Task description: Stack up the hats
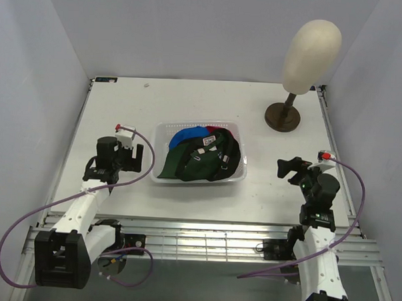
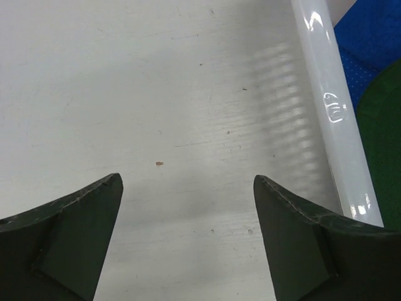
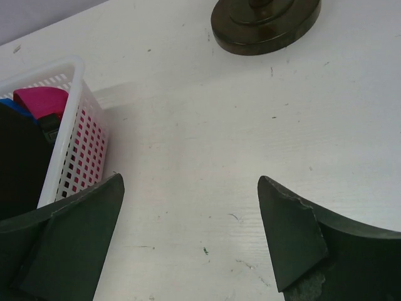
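Several caps lie piled in a clear plastic tray [image 1: 163, 129] at the table's middle. A dark green cap [image 1: 190, 162] is on top at the front, a blue cap [image 1: 185, 136] behind it on the left, a black cap [image 1: 229, 156] on the right, a magenta-red cap [image 1: 217, 131] at the back. My left gripper [image 1: 139, 156] is open and empty, left of the tray. Its wrist view shows the tray's rim [image 2: 332, 113], blue fabric [image 2: 369, 37] and green fabric [image 2: 385, 125]. My right gripper [image 1: 285, 169] is open and empty, right of the tray. Its wrist view shows the tray's corner [image 3: 78, 125] with magenta fabric [image 3: 41, 101].
A beige egg-shaped mannequin head [image 1: 312, 49] stands on a round brown base [image 1: 284, 117] at the back right; the base also shows in the right wrist view [image 3: 266, 22]. Grey walls close in the left, back and right. A metal rail frame [image 1: 204, 240] runs along the near edge.
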Tool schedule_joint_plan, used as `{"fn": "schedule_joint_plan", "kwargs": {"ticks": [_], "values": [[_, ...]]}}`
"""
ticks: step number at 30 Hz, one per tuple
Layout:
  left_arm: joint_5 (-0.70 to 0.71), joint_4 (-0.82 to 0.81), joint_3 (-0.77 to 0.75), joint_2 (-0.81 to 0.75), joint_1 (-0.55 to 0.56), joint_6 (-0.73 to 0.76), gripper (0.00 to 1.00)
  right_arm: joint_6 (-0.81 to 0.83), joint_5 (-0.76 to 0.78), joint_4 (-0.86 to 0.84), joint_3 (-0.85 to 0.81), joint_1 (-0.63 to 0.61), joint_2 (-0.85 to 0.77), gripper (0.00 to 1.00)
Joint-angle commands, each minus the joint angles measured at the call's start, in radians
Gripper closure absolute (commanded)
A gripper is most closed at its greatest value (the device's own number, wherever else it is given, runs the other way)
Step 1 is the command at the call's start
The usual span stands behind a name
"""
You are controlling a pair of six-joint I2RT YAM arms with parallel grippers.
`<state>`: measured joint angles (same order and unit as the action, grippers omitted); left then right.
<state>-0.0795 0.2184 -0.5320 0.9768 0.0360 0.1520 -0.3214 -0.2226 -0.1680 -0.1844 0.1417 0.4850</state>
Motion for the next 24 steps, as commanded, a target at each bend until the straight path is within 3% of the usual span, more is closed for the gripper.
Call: {"fn": "schedule_joint_plan", "kwargs": {"ticks": [1,2,4,5,8,9,10,12,16,20,24], "values": [[0.064,-0.010,-0.039,-0.001,-0.005,-0.040,0.04,0.001,-0.017,0.004,-0.030,-0.005,0.013,0.08],[0.037,0.040,-0.057,-0.001,-0.005,-0.025,0.03,-0.002,-0.021,0.010,-0.039,-0.005,0.018,0.08],[-0.151,0.113,-0.123,0.002,-0.008,0.044,0.05,-0.004,-0.056,0.031,-0.050,-0.005,0.036,0.07],[-0.223,0.198,-0.155,0.019,-0.008,0.116,0.12,0.001,-0.070,0.042,-0.070,-0.005,0.044,0.06],[-0.420,0.370,-0.351,0.063,-0.008,0.147,0.22,0.016,-0.136,0.099,-0.115,-0.005,0.078,0.00],[-0.475,0.419,-0.415,0.095,-0.004,0.158,0.26,0.018,-0.152,0.114,-0.150,-0.005,0.087,0.02],[-0.588,0.467,-0.542,0.114,0.004,0.170,0.27,0.021,-0.187,0.140,-0.165,-0.005,0.096,0.07],[-0.670,0.588,-0.647,0.154,0.046,0.211,0.25,0.024,-0.224,0.160,-0.217,-0.005,0.122,0.10],[-0.636,0.647,-0.792,0.227,0.178,0.167,0.23,0.013,-0.316,0.199,-0.303,-0.010,0.167,0.13],[-0.562,0.656,-0.792,0.301,0.323,0.170,0.17,0.016,-0.348,0.214,-0.369,-0.021,0.190,0.15],[-0.635,0.662,-0.807,0.356,0.438,0.172,0.07,0.048,-0.360,0.270,-0.447,-0.027,0.233,0.16]]}}
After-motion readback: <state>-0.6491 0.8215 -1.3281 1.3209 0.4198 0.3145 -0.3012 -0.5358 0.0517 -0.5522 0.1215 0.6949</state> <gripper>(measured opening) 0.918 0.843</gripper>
